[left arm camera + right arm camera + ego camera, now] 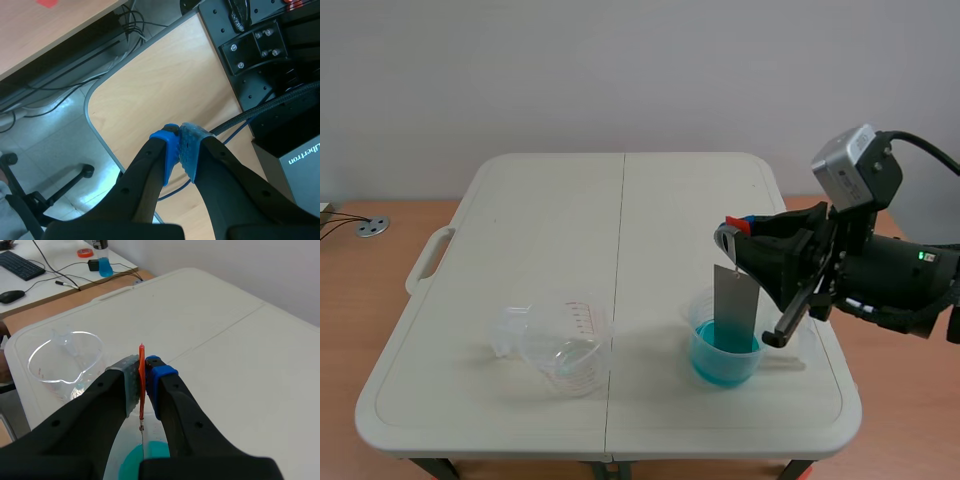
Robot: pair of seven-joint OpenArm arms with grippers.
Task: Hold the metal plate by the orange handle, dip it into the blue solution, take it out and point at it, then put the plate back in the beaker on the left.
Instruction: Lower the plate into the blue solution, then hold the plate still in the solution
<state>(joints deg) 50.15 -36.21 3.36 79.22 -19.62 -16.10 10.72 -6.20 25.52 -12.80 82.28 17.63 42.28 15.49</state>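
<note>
Clamping orange handle (141,371) | plate (734,300) edge inside blue solution beaker (706,368) | left beaker (565,350) apart

White folding table (550,230); keyboard (20,265), mouse (12,296) on side desk (65,255) (blue bottle (104,265) too)

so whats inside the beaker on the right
Blue solution in the lower part, and the metal plate, held by the right gripper, hanging down into the beaker. The plate's bottom edge is hidden at the liquid, so its depth cannot be told.
</note>
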